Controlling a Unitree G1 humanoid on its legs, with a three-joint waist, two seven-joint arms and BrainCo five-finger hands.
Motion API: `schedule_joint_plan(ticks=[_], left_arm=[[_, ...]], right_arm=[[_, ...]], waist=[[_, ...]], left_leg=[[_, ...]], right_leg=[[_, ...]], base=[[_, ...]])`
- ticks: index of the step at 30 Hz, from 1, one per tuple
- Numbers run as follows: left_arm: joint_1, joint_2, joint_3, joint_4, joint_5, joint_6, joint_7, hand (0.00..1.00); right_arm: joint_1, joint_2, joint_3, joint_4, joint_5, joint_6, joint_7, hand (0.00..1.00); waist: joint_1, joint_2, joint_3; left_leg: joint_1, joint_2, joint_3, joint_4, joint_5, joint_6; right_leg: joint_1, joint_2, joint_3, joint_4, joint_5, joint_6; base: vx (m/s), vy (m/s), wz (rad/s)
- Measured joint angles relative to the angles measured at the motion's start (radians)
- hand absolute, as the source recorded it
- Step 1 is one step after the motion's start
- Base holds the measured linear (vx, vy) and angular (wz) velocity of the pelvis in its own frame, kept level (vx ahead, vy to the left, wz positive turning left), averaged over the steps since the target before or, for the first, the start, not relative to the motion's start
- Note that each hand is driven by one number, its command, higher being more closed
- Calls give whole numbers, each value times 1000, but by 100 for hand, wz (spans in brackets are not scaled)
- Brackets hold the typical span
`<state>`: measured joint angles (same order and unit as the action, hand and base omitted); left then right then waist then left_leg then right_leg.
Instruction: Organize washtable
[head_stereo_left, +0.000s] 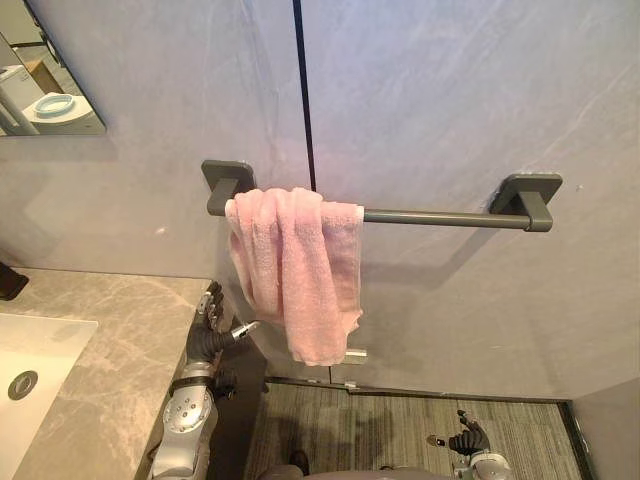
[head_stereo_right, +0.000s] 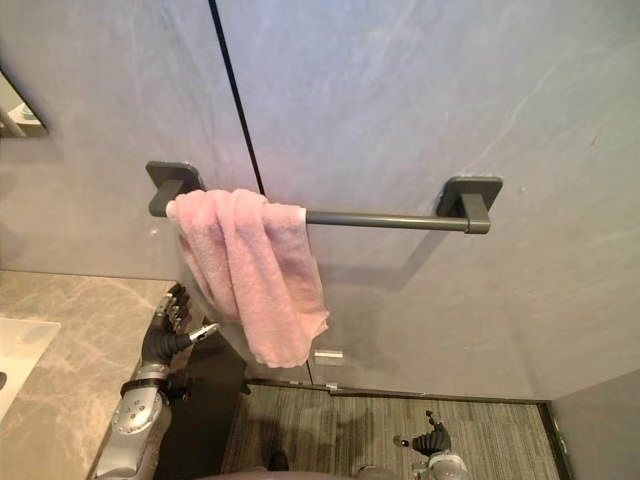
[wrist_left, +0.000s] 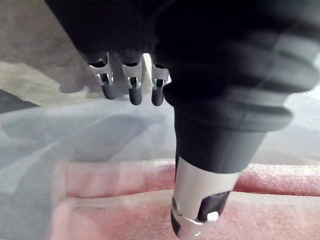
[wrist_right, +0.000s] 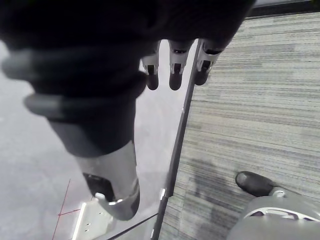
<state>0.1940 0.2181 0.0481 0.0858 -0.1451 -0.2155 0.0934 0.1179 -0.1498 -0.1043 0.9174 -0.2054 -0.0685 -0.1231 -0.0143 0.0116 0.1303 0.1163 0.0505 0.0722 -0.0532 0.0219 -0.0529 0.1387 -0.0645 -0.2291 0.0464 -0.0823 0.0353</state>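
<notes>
A pink towel (head_stereo_left: 295, 270) hangs bunched over the left end of a grey towel bar (head_stereo_left: 440, 216) fixed to the wall. My left hand (head_stereo_left: 208, 335) is raised just to the left of the towel's lower part, beside the counter's end. Its fingers (wrist_left: 131, 86) are relaxed and its thumb (wrist_left: 196, 210) points toward the towel (wrist_left: 115, 200), touching nothing. Low down over the floor, my right hand (head_stereo_left: 468, 438) hangs open and idle, its fingers (wrist_right: 172, 70) and thumb (wrist_right: 112, 185) holding nothing.
A marble counter (head_stereo_left: 120, 340) with a white sink (head_stereo_left: 35, 350) lies at the left, with a dark object (head_stereo_left: 10, 282) at its back edge. A mirror (head_stereo_left: 40, 80) hangs above it. Striped carpet (head_stereo_left: 400, 430) covers the floor under the bar.
</notes>
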Motion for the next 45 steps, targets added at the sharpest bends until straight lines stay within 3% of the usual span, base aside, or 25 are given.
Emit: schedule_joint_plan(ticks=[12, 24, 25, 35, 43, 45], left_arm=[[-25, 76, -41, -6, 2, -9, 1, 0], [-24, 81, -90, -6, 2, -8, -6, 0], [-24, 81, -97, -6, 2, -8, -7, 100], [-68, 79, -164, 4, 0, -8, -45, 100], [-85, 78, -165, 4, 0, -8, -45, 100], [-85, 78, -165, 4, 1, -8, -45, 100]], right_arm=[[6, -17, 7, 1, -3, 2, 21, 0], [-3, -24, 33, 1, -11, 6, 33, 0], [-3, -24, 33, 1, -11, 6, 33, 0], [-17, -24, 45, 1, -11, 8, 33, 0], [-23, -24, 47, -9, -11, 8, 31, 0], [-12, -26, 64, -88, -14, 11, 30, 0]], waist=[[-1, 0, -2], [2, -1, -3], [2, -1, -3], [-27, -6, -6], [-27, -6, -6], [-28, -6, -6]], left_leg=[[13, 0, 12, -21, 9, 3], [23, 0, 25, -41, 20, 5], [23, 0, 25, -41, 21, 5], [23, 1, 38, -43, 21, 5], [34, 2, 43, -50, 20, 4], [34, 2, 47, -50, 20, 4]], right_leg=[[-2, 1, 15, -1, 6, -1], [-2, 5, 30, -17, 22, -2], [-2, 5, 31, -17, 22, -2], [1, 9, 43, -40, 33, 0], [14, 11, 49, -52, 40, -3], [12, 11, 55, -52, 42, -2]], base=[[-28, -2, -3], [-12, 2, -3], [0, 0, 0], [-1, -1, -3], [-17, -4, -3], [-51, 0, -8]])
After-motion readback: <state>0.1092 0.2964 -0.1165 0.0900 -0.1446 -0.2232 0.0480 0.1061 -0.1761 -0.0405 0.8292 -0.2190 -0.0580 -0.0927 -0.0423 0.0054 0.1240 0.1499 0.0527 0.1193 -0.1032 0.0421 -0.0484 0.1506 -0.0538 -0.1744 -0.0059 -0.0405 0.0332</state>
